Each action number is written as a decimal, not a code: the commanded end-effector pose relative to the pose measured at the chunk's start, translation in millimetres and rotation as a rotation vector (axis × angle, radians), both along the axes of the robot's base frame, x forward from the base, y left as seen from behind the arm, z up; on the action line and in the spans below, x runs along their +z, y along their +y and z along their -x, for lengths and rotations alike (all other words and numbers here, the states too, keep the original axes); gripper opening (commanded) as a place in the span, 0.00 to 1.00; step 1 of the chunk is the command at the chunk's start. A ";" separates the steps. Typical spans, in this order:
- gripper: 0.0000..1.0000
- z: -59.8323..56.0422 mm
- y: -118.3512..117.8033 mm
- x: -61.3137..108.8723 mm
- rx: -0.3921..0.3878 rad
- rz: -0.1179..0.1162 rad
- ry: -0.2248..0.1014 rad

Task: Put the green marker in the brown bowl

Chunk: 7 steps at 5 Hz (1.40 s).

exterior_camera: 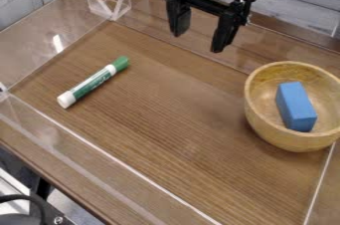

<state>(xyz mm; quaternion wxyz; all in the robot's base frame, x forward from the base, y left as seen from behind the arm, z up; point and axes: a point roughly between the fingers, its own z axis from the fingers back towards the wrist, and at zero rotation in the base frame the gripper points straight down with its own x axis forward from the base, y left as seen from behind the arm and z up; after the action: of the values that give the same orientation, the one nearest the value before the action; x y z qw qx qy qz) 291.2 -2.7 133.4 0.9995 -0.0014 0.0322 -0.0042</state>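
The marker (91, 82) lay on the bench (159, 129) at the left of the frame, slanting from lower left to upper right. The bowl (263, 119) sat on the bench at the right edge, well apart from the marker, and the block (295, 107) lay inside the bowl.

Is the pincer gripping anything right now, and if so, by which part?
Nothing is held: the pincer hangs open above the table, and the green marker lies apart from it.
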 end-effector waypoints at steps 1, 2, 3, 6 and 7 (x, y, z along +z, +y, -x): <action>1.00 3.4 7.6 -5.5 -0.021 -0.004 0.015; 1.00 10.6 32.1 -7.1 -0.075 -0.016 0.012; 1.00 20.3 66.7 -7.1 -0.120 -0.029 -0.010; 1.00 35.0 120.4 -23.5 -0.140 -0.051 -0.046; 1.00 35.1 126.3 -32.1 -0.138 -0.051 -0.046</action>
<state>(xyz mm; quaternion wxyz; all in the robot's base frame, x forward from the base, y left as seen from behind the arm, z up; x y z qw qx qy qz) 252.4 119.9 91.3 0.9968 0.0155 0.0261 -0.0740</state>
